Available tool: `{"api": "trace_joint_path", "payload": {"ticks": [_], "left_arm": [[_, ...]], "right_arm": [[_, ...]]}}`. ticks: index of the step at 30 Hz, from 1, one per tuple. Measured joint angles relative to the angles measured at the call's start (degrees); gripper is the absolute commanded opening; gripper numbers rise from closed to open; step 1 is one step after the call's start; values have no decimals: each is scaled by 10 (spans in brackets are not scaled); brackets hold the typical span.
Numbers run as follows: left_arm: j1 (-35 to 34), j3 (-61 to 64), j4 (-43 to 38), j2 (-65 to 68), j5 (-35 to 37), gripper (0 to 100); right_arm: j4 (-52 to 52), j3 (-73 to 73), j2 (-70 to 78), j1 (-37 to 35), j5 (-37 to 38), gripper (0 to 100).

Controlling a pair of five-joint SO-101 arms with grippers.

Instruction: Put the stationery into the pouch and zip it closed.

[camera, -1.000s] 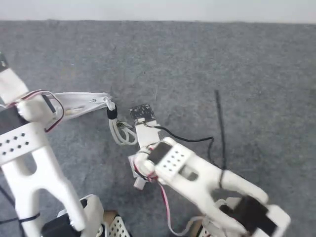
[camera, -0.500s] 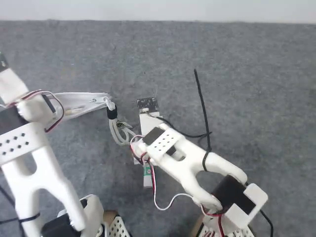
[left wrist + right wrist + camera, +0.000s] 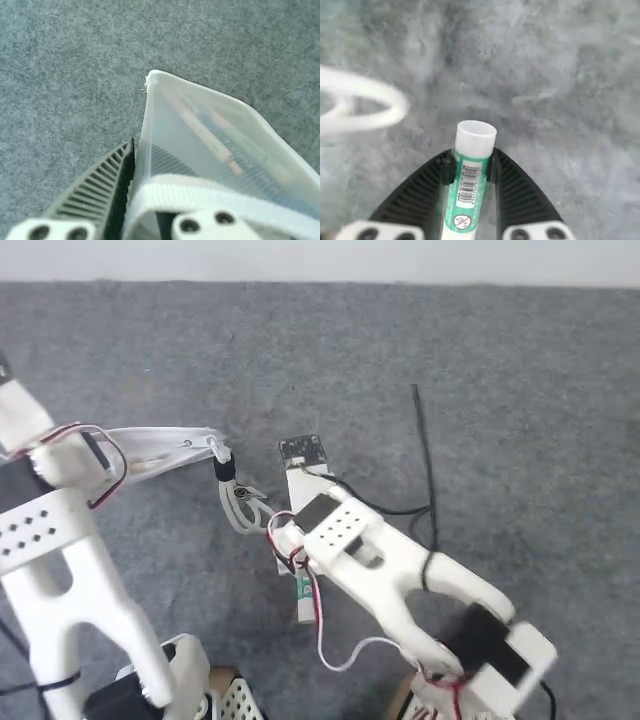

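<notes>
The high camera looks down over the fuzzy grey table top. Both wrist cameras look close; the left shares the clear plastic pouch.

Right pincer — slightly farther forward

The surface is covered edge to edge in a mottled grey, felt-like fabric with a short, fuzzy nap, lighter and darker flecks mixed all through it, and it lies flat with no folds or seams showing. Along its far edge it meets a pale, plain band that runs straight across the whole width of the high view. At the near edge a small tan-brown patch shows against the grey, too little of it visible to tell what it is.
</notes>
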Motion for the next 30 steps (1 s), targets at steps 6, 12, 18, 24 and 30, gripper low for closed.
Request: {"api": "trace_joint_path", "payload": {"ticks": [6,12,18,24,30], "left_arm": [[0,0,0,0,0,13],[0,0,-1,0,0,13],[0,0,-1,0,0,13],[0,0,-1,0,0,13],[0,0,-1,0,0,13]], "right_arm": [[62,0,-120,0,0,6],[55,28,-228,17,37,6],[-9,98,-329,25,42,6],[-47,142,-423,28,44,6],[-89,185,-497,28,56,6]]}}
